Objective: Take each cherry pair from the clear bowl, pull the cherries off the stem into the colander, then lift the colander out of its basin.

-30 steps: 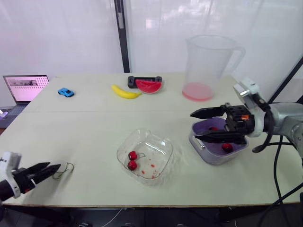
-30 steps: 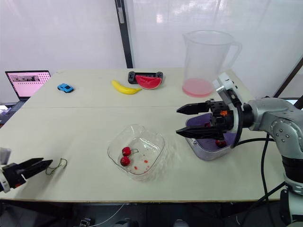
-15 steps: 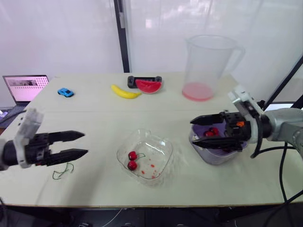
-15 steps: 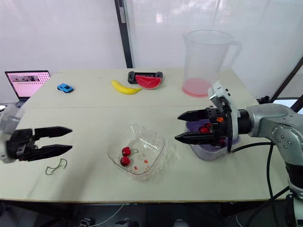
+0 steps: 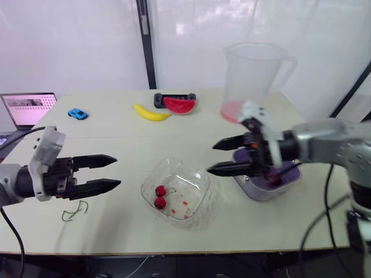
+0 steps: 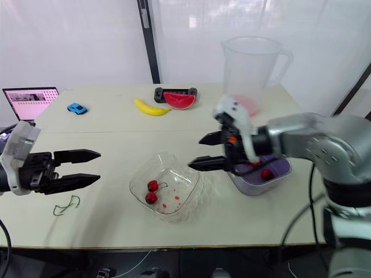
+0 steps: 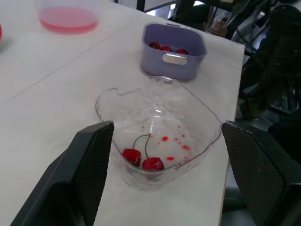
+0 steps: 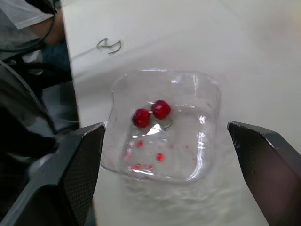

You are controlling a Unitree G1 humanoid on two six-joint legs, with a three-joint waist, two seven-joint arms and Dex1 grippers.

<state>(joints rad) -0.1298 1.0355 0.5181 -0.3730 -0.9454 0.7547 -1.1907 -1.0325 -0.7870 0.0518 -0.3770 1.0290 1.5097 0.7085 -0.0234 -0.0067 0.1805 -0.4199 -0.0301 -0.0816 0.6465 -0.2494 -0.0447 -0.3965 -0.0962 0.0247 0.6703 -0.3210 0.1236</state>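
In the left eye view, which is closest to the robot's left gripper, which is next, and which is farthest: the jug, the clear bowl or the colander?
1. Clear bowl, just to the right of the left gripper.
2. Colander, past the bowl, further to the right.
3. Jug, at the back right of the table.

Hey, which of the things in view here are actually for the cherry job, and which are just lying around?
For the job: clear bowl, cherry pair inside it, colander in its basin, loose cherries already in the colander, bare stem on the table.

Just lying about: pitcher, banana, watermelon slice, blue toy car, laptop.
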